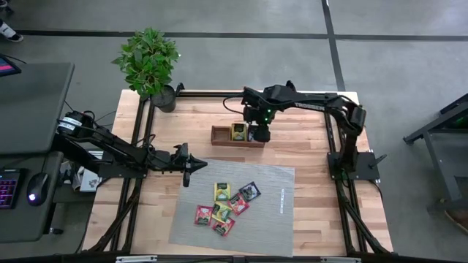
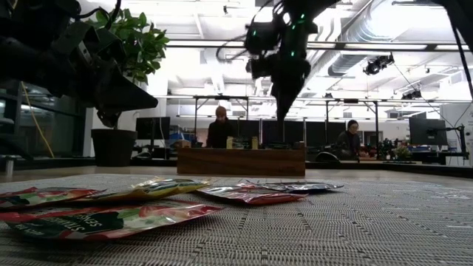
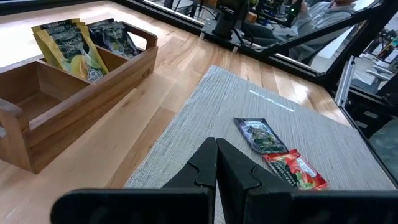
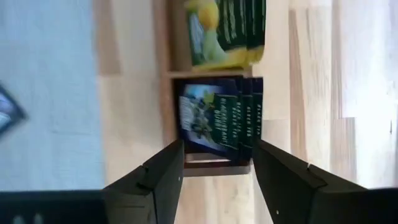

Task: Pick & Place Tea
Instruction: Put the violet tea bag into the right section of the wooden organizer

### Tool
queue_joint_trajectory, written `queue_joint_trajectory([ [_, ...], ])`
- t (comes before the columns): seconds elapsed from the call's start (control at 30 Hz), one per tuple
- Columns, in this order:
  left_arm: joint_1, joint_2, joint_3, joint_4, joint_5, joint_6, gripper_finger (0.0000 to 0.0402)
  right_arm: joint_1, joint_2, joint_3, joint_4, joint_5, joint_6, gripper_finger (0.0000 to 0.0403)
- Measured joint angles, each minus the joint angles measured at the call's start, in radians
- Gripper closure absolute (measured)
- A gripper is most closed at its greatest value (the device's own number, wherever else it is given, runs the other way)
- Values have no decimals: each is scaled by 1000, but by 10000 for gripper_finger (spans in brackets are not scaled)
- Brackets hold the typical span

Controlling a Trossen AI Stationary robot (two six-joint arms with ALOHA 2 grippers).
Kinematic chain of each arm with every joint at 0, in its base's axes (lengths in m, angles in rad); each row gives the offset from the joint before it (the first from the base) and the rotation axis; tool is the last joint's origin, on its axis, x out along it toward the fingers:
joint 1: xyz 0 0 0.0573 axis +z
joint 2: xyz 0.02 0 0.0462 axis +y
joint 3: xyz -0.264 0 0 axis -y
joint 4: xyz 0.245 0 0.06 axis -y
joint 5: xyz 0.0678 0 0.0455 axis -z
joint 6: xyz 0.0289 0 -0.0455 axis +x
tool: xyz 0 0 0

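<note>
Several tea sachets (image 1: 227, 203), red, yellow, green and dark, lie flat on the grey mat (image 1: 274, 186). The brown wooden tray (image 1: 219, 136) stands beyond the mat's far edge. Yellow sachets (image 4: 217, 31) stand on edge in its middle compartment and dark ones (image 4: 214, 121) in its right one. My right gripper (image 4: 217, 155) hangs open above the dark sachets, pointing down, a finger to either side and clear of them. My left gripper (image 1: 189, 169) is shut and empty, hovering near level at the mat's far left corner.
A potted plant (image 1: 150, 62) stands at the table's far left corner. The tray's left compartment (image 3: 37, 102) is bare wood. In the low view, people sit at desks (image 2: 220, 125) beyond the table. Bare wood lies left and right of the mat.
</note>
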Motion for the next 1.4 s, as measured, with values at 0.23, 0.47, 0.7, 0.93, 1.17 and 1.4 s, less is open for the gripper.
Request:
queue_joint_trajectory([
  [0.23, 0, 2, 0, -6, 46, -11, 401, 63, -59, 0, 16, -84, 76, 218],
  [0.47, 0, 2, 0, -6, 45, -15, 401, 174, -66, -35, 68, -94, 88, 223],
  [0.7, 0, 3, 79, -137, 51, -17, 401, 256, -157, -339, 312, -173, 191, 226],
  [0.93, 0, 3, 164, -250, 77, -16, 401, 350, -300, -591, 616, -115, 308, 226],
  [1.17, -2, 11, 167, -241, 71, -91, 401, 432, -377, -738, 796, -76, 374, 256],
  [1.4, -27, 175, 183, -167, 47, -283, 401, 511, -378, -808, 870, -68, 363, 381],
])
